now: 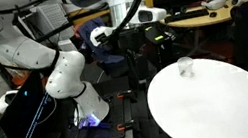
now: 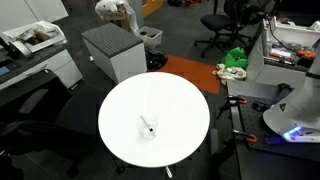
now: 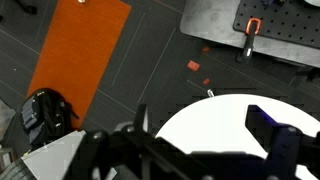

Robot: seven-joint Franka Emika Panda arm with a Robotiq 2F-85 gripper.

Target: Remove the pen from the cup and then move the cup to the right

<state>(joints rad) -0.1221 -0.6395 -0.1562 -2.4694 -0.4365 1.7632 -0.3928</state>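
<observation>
the first step is not yet begun: the pen [image 2: 150,123] stands in the cup [image 2: 146,130] near the middle of the table [image 2: 185,105]. the gripper [image 3: 205,140] hangs well apart from it, spread wide and empty. next it must come down and pinch the pen.

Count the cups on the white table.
1. The cup stands near the middle of the table, with the pen in it. None seems hidden.
</observation>
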